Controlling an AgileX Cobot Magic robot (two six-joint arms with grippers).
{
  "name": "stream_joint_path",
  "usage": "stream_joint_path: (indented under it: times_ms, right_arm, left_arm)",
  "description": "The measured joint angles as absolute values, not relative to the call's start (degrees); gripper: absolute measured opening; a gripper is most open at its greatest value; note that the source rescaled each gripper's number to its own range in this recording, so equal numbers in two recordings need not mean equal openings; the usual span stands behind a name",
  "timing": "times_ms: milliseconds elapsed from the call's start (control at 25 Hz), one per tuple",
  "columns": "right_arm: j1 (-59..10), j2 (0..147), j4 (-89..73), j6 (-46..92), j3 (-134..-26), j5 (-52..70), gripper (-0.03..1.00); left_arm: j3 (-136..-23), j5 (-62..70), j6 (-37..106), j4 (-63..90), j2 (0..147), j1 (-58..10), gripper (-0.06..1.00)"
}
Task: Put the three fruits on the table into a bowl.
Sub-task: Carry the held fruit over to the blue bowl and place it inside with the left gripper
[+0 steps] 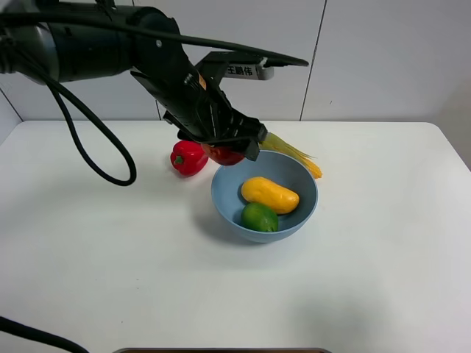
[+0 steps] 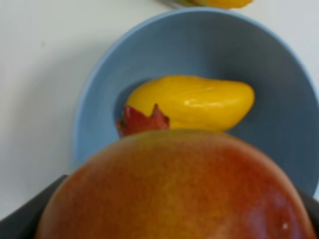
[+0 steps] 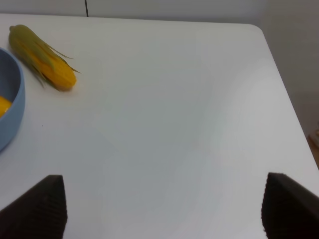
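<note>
My left gripper (image 1: 229,147) is shut on a round red fruit (image 1: 227,155) and holds it just above the back left rim of the light-blue bowl (image 1: 221,198). In the left wrist view this red-orange fruit (image 2: 174,189) fills the foreground, showing a pointed crown, with the bowl (image 2: 279,99) below it. A yellow mango (image 1: 270,194) and a green lime (image 1: 260,217) lie inside the bowl. The mango (image 2: 194,102) also shows beneath the held fruit. My right gripper (image 3: 163,199) stands open over bare table (image 3: 174,124), out of the high view.
A red bell pepper (image 1: 188,157) sits on the white table (image 1: 110,257) just left of the bowl. A corn cob (image 1: 294,153) with green husk lies behind the bowl's back right rim. In the right wrist view the corn (image 3: 44,57) lies beside the bowl's edge (image 3: 10,109).
</note>
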State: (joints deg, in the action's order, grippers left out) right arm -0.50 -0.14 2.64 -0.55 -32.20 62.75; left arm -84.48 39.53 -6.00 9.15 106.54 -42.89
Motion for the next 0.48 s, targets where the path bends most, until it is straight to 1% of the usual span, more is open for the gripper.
stream_joint_path:
  times_ms: [200,480]
  right_arm:
    - [-0.5,-0.1,2.6,-0.6,-32.2,62.8,0.51]
    - [-0.5,-0.1,2.6,-0.6,-32.2,62.8,0.51]
  left_arm:
    - [-84.5,37.6,-6.1,9.3,110.8,-45.0,0.26]
    - [-84.5,35.6,-6.0,9.6,115.5,-45.6,0.26]
